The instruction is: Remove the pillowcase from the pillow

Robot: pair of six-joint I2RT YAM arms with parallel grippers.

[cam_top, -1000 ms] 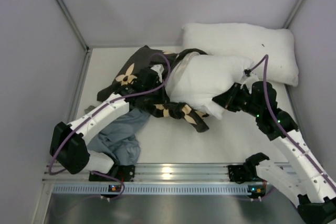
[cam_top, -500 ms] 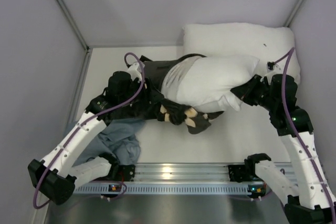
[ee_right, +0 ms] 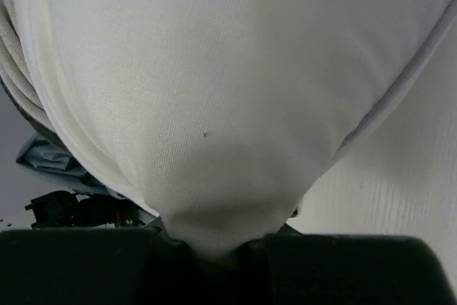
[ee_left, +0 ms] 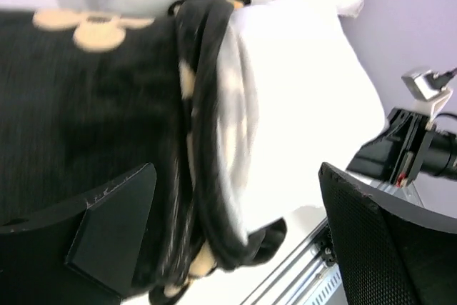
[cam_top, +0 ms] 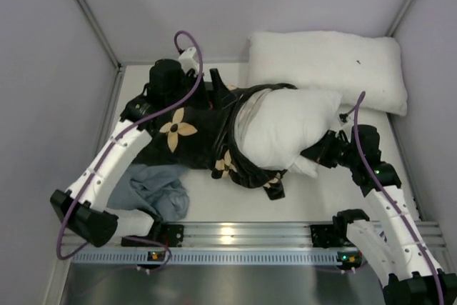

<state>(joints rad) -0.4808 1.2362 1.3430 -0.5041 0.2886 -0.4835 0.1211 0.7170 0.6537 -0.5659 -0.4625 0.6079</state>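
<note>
The left gripper (ee_left: pixel 237 173) stands wide open and holds nothing. The black flowered pillowcase (cam_top: pixel 178 141) lies spread just beyond its 2 fingers, with the bunched rim running between them. The right gripper (ee_right: pixel 221 248) is clenched on a corner of the pillow (cam_top: pixel 285 126), white cloth pinched in its jaws. The pillow's end away from the right jaws sits inside the pillowcase; the end at those jaws is bare. A 2nd pillow (cam_top: pixel 328 62) lies beyond both grippers. A blue-grey cloth (cam_top: pixel 153 191) lies by the left arm's base.
</note>
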